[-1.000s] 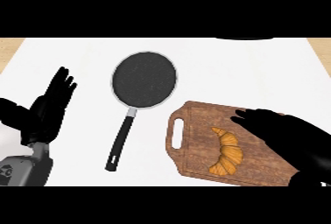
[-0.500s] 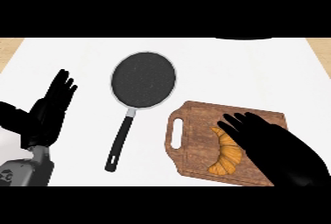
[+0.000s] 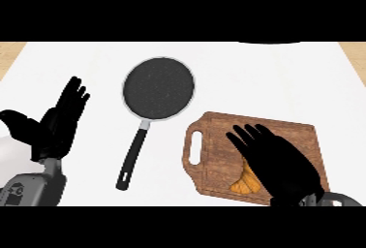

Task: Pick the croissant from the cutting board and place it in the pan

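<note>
The right hand (image 3: 275, 162) is seen over the board (image 3: 214, 128), palm down, with its fingers spread and nearly straight, pointing up and to the left. Nothing is gripped by it. Most of the croissant (image 3: 245, 183) is covered by this hand; only one golden end is left showing, below and to the left of the palm, near the board's lower edge. Whether the palm is touching the croissant or is held just above it cannot be told from this view. The right wrist is cut off at the lower edge.

The left hand (image 3: 57, 123) is held open at the left side, fingers straight and pointing up, thumb spread out to the left. Nothing is touched or held by it, and it is kept well apart from the pan (image 3: 159, 89). Its grey forearm is cut off at the lower left.

The pan is laid on the white counter (image 3: 85, 63), its dark round bowl toward the top and its black handle (image 3: 133, 159) running down and slightly left. Nothing is seen inside it. The board is placed just to the right of that handle, with its slot grip (image 3: 193, 147) on the near side. The board's lower right corner is hidden behind the right hand and wrist.
</note>
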Robot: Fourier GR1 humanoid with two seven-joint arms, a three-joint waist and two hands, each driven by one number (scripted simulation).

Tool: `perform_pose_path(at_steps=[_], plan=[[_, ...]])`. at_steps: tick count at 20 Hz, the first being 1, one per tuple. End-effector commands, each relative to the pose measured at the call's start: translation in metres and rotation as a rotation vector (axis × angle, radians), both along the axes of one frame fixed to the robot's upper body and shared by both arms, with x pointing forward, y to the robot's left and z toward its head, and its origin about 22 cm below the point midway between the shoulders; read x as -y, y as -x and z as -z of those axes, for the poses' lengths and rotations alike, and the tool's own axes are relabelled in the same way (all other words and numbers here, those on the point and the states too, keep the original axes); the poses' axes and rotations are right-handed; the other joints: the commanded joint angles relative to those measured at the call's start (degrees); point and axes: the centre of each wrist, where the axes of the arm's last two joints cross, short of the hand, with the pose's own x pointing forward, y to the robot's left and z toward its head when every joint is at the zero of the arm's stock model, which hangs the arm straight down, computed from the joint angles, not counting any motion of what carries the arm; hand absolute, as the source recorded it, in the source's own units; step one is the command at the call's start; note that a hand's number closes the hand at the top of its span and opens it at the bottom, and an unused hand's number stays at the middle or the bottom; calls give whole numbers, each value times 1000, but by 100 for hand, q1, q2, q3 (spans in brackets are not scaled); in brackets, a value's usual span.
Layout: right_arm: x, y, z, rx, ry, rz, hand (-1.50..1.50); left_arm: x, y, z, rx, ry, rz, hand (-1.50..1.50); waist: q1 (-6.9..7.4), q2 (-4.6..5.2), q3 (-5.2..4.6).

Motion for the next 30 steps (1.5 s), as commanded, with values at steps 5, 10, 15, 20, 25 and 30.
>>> perform_pose_path(at_steps=[5, 10, 15, 20, 25, 30], plan=[[-8, -31, 20, -25, 34, 31, -150, 2, 1, -6, -6, -3, 15, 0, 6, 3, 1], [-5, -31, 46, -57, 56, 24, -150, -7, -12, 0, 16, -11, -17, 0, -7, 9, 1], [4, -23, 65, -55, 43, 22, -150, 1, 8, 1, 17, -4, -2, 0, -11, -1, 1], [8, -49, 72, -68, 4, 33, -150, -8, -10, -11, 14, -16, 7, 0, -9, 3, 1], [-12, -48, 91, -82, 3, 25, -150, 8, 4, -8, 26, -18, 4, 0, 8, 1, 2], [-26, -37, 101, -81, -25, -53, 150, -9, 5, -11, 1, -12, -20, 0, 11, -1, 2]])
